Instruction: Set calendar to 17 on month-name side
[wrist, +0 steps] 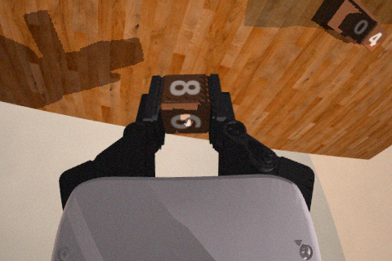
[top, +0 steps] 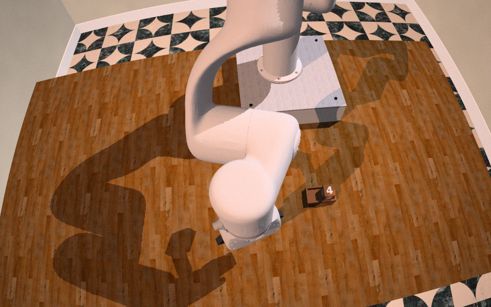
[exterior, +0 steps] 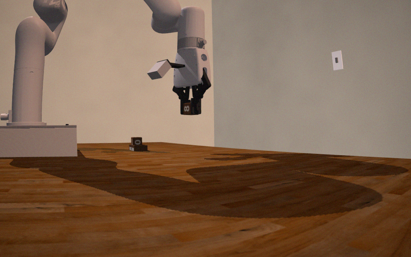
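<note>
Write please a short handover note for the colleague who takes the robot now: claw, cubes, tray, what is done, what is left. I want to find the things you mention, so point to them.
Claw (top: 250, 227) (exterior: 191, 107) (wrist: 186, 90): shut on one cube (exterior: 186, 109) (wrist: 185, 88), in the air, an 8 on one side.
Other cube (top: 329, 189) (exterior: 136, 140) (wrist: 361, 28): in one end of the tray (top: 313, 195) (exterior: 141, 147) (wrist: 340, 13), 4 on top, 0 on one side.
Done: tray is on the table; one cube is in it.
Left: put the held cube beside it, check 17 reads upright on the month side, let go.
Unclear: the month's name is not readable here.
</note>
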`<state>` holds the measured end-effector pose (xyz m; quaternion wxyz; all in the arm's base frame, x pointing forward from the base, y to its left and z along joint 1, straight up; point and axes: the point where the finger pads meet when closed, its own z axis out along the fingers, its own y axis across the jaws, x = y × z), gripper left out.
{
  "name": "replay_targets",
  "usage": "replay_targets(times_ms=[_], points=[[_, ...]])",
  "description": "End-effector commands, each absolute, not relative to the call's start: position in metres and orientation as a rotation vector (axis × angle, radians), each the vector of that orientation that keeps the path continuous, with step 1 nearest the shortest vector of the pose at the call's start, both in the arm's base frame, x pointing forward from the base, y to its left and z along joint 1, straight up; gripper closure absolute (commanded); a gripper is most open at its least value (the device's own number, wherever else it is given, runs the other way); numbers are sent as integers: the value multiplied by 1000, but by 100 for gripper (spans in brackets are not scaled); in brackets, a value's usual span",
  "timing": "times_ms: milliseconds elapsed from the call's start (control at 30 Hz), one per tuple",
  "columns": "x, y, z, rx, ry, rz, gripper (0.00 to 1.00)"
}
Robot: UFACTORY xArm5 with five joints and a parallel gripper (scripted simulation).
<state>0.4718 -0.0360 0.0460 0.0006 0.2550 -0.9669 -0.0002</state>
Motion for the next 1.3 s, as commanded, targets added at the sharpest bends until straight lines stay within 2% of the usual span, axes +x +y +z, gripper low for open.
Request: replay_targets(times_ms=[0,733,1267], points=[[474,-44,48,611,-3084,1,73],[473,-83,48,-241,-3135,0,73],[473,-84,48,-275,-3133,0,73]])
